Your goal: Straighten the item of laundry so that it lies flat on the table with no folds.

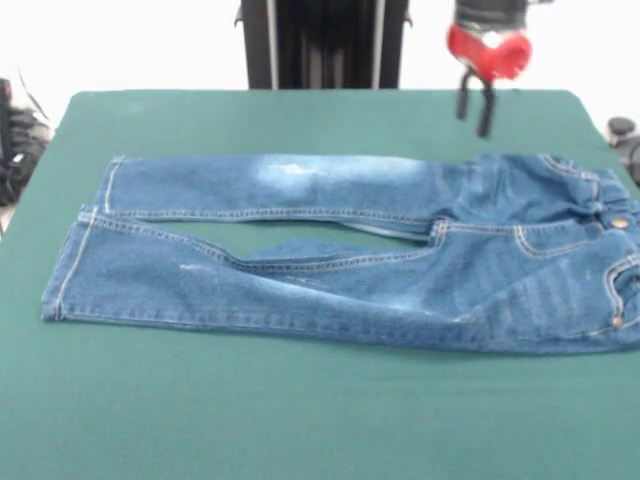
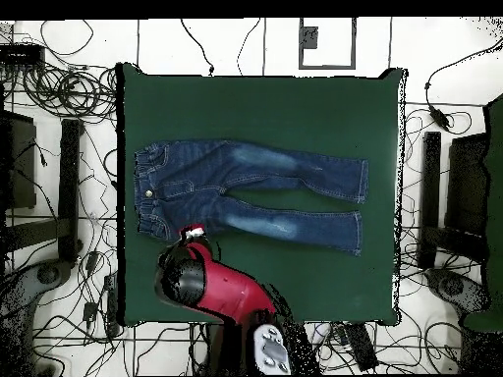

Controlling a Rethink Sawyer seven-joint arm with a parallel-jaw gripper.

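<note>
Denim jeans [image 1: 340, 250] lay nearly flat on the desk [image 1: 300, 420]. The hand [image 1: 475, 112] hovered empty, almost fully open. Smoothing the crotch fold probably came next.

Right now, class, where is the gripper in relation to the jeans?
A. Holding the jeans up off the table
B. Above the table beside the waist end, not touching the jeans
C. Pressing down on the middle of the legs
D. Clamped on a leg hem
B: the gripper hangs over the table just beyond the waist end of the jeans, clear of the denim, which lies spread on the table.
</note>
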